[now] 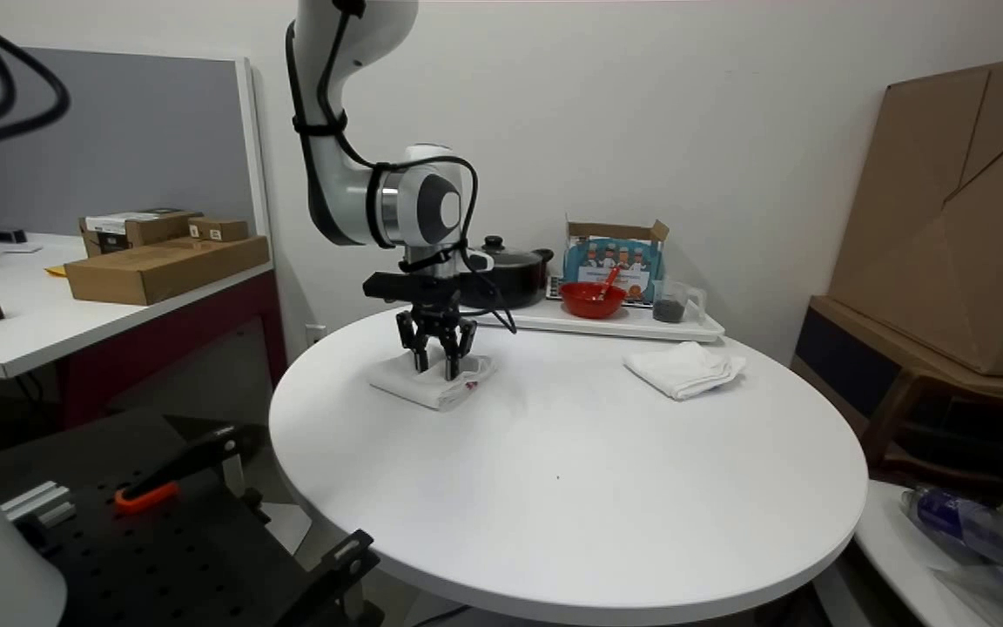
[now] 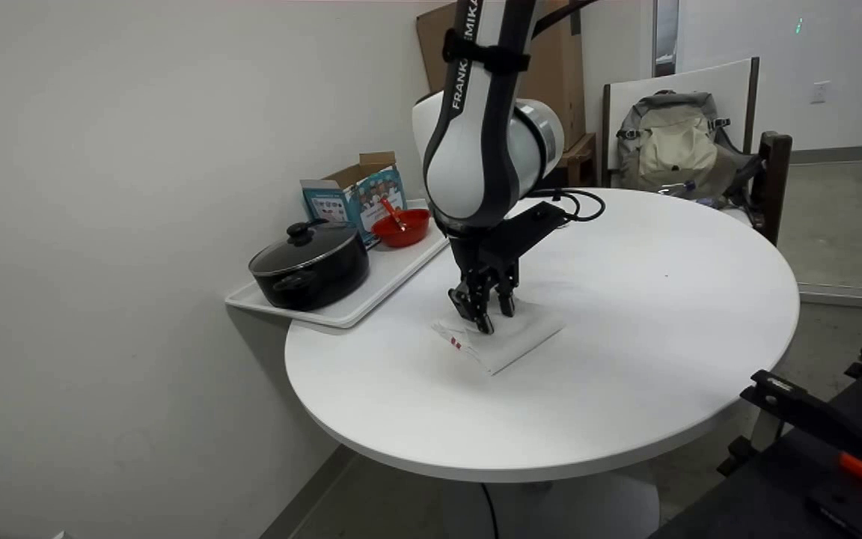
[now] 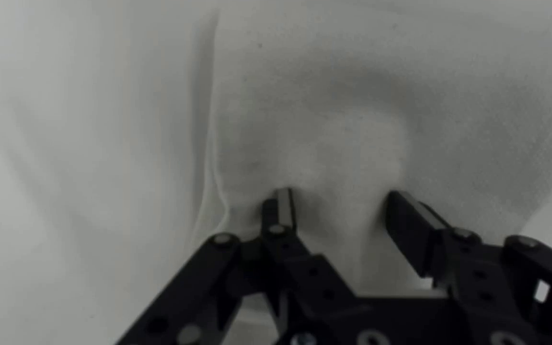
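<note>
A folded white cloth (image 1: 406, 383) lies on the round white table, and a small red mark shows at its edge in both exterior views. My gripper (image 1: 436, 366) points straight down onto it, fingertips touching the fabric. In the wrist view the two fingers (image 3: 285, 206) stand well apart, with the cloth (image 3: 314, 96) rising in a soft bulge between them. Neither finger is seen pinching it. In an exterior view the gripper (image 2: 496, 317) stands over the inner part of the same cloth (image 2: 517, 340).
A second folded white cloth (image 1: 684, 370) lies across the table (image 1: 589, 488). Along the wall a white tray (image 2: 371, 288) holds a black lidded pot (image 2: 311, 266), a red bowl (image 1: 587, 300), an open cardboard box (image 1: 613, 261) and a clear cup (image 1: 669, 305).
</note>
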`<state>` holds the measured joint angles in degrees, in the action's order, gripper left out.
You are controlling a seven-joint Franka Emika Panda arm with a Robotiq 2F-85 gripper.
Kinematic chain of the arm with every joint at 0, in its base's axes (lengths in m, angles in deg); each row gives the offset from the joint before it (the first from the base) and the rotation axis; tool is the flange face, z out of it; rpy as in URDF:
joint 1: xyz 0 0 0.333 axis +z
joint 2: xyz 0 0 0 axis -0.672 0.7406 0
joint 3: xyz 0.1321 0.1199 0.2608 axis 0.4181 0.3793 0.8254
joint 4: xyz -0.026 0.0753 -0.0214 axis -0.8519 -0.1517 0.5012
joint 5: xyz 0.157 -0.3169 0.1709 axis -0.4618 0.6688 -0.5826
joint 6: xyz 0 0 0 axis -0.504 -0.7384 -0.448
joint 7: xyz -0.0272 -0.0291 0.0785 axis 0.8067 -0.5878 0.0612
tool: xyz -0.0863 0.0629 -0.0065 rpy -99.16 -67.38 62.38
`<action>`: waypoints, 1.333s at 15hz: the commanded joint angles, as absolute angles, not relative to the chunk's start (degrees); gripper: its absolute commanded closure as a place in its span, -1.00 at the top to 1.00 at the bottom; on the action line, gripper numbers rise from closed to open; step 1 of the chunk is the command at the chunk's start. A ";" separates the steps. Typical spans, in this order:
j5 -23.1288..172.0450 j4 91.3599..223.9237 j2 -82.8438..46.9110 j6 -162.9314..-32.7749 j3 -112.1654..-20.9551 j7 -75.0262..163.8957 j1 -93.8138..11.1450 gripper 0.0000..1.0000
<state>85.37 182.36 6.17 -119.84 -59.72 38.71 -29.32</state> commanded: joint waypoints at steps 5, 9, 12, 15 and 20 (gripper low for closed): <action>84.91 187.12 3.79 -119.45 -60.56 43.84 -29.21 -0.91; 86.49 193.31 2.17 -119.22 -61.40 45.45 -28.49 -0.85; 88.72 199.28 0.03 -120.15 -62.14 45.31 -27.03 -0.86; 89.63 202.32 -1.43 -119.66 -63.30 43.97 -26.43 -0.88; 88.38 200.93 -2.76 -119.23 -67.39 44.38 -30.16 -0.86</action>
<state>88.58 201.65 -3.75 -119.52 -64.86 44.14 -27.56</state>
